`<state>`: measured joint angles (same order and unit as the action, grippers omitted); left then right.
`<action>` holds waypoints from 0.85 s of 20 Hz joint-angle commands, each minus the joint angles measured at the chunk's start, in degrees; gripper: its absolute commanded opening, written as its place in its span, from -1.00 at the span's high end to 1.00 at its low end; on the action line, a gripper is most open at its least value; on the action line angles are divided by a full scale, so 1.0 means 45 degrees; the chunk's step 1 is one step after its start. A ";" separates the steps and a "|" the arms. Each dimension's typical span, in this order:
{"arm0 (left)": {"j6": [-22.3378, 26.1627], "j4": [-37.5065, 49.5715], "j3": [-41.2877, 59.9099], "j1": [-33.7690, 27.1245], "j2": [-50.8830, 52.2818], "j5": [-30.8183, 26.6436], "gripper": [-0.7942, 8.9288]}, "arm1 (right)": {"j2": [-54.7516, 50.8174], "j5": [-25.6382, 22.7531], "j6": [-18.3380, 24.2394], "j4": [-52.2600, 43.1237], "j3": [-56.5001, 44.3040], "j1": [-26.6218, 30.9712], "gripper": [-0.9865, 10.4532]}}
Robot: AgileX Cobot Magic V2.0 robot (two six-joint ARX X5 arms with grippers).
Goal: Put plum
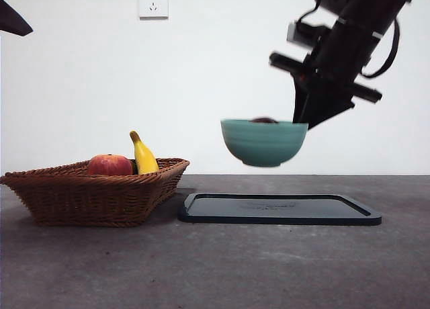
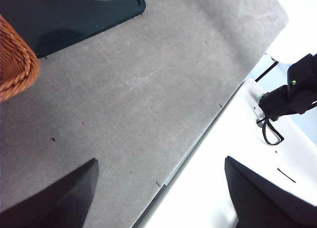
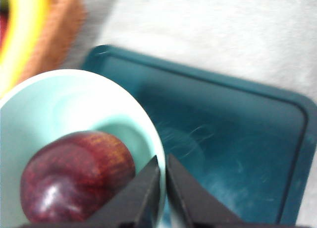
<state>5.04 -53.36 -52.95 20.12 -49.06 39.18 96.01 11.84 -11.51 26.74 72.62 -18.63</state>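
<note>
A: Starting with the front view. Right gripper (image 1: 300, 124), upper right of frame, pinches the rim of a round teal ceramic bowl (image 1: 263, 142) held in mid-air above a flat dark rectangular tray (image 1: 279, 209). Dark maroon glossy plum (image 1: 264, 120) just peeks over the rim.

B: Lower left?

A: Brown woven wicker basket (image 1: 94, 196) holding a red-orange round fruit (image 1: 110, 164) and a yellow banana (image 1: 143, 154).

B: Left wrist view?

A: Left gripper (image 2: 161, 193), jaws spread wide, nothing between them, over grey table (image 2: 148, 89).

B: Right wrist view?

A: Jaws pressed together on the bowl's rim (image 3: 159, 186); plum (image 3: 77, 176) sits inside, lower left of frame.
</note>
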 commanded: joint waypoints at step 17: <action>0.0107 0.0136 -0.0141 0.0044 -0.0053 0.0068 0.01 | 0.2404 0.0039 -0.0121 -0.0797 0.0505 0.0359 0.49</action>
<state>5.04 -53.36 -52.95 20.12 -49.06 39.18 106.59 11.92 -11.31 23.55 73.60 -16.71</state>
